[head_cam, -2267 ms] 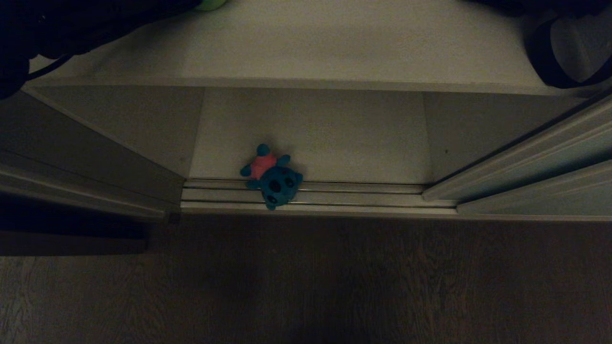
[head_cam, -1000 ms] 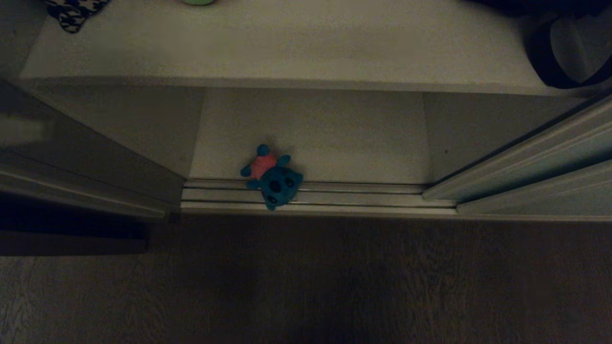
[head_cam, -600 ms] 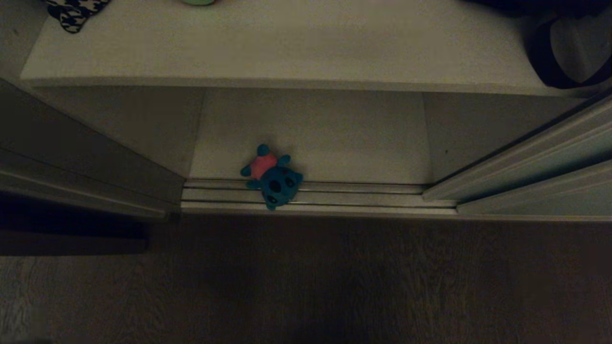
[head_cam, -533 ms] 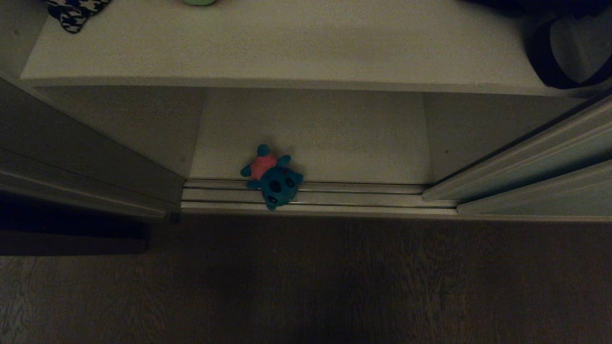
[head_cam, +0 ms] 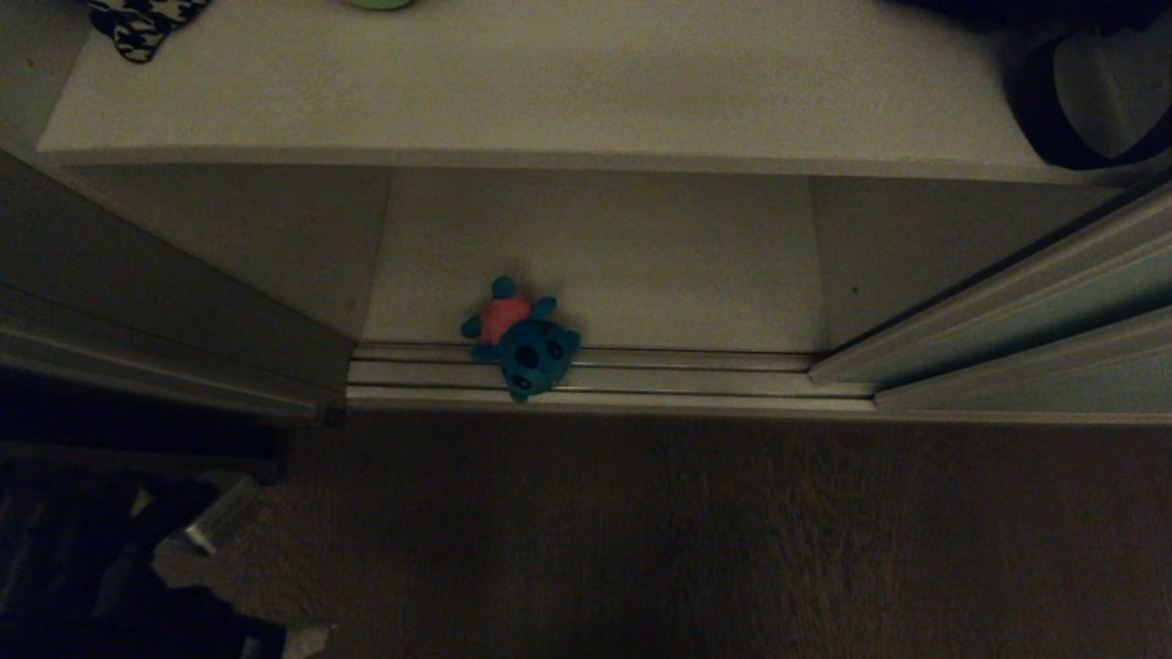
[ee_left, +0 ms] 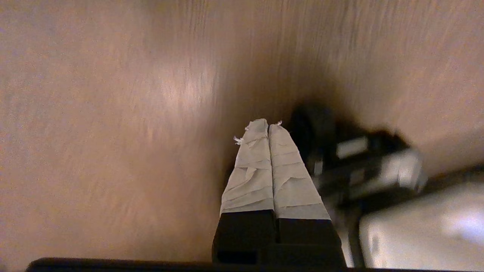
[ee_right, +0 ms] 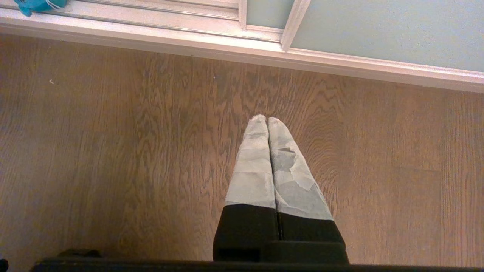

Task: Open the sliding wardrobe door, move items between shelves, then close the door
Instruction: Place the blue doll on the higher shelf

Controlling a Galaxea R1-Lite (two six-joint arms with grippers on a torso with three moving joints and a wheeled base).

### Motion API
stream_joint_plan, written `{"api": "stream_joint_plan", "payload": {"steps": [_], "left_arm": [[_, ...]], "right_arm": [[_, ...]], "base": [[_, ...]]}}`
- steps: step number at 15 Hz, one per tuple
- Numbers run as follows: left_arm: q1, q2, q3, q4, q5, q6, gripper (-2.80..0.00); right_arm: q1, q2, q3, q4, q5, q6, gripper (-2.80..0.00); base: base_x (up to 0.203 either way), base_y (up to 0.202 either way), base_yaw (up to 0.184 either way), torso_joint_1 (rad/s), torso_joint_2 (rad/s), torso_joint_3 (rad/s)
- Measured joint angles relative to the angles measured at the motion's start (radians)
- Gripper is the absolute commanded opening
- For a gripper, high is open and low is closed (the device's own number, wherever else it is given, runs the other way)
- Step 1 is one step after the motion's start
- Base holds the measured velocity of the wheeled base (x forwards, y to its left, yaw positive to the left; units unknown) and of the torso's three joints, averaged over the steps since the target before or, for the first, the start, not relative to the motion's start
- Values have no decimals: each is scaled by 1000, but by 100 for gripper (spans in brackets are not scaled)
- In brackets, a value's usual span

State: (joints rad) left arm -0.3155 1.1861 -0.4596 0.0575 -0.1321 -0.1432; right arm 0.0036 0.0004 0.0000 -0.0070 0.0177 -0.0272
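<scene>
My left arm (head_cam: 101, 558) has dropped into view low over the wood floor (head_cam: 696, 540), left gripper (ee_left: 267, 126) pressed together, empty. Right gripper (ee_right: 267, 120) likewise pressed together. Farther off, the plush toy (head_cam: 522, 340) lies unmoved across the door track (head_cam: 696, 380); sliding wardrobe door (head_cam: 1025, 339) open.

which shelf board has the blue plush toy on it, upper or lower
The lower shelf: the teal plush toy lies at its front edge, head over the door tracks. The upper shelf holds other things.
</scene>
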Motion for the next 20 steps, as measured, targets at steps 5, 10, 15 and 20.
{"api": "stream_joint_plan", "payload": {"steps": [5,10,15,20], "left_arm": [[-2,392,-203,-308,-16,-57,-280],[-7,612,-435,-342,-17,-177,-280],[-13,756,-593,-319,-19,-263,0],[-21,848,-717,-280,60,-311,0]], "right_arm": [[0,0,0,1,0,0,-280],[0,0,0,1,0,0,-280],[0,0,0,0,0,0,-280],[0,0,0,0,0,0,-280]], "base": [[0,0,0,0,0,0],[0,0,0,0,0,0],[0,0,0,0,0,0],[0,0,0,0,0,0]]}}
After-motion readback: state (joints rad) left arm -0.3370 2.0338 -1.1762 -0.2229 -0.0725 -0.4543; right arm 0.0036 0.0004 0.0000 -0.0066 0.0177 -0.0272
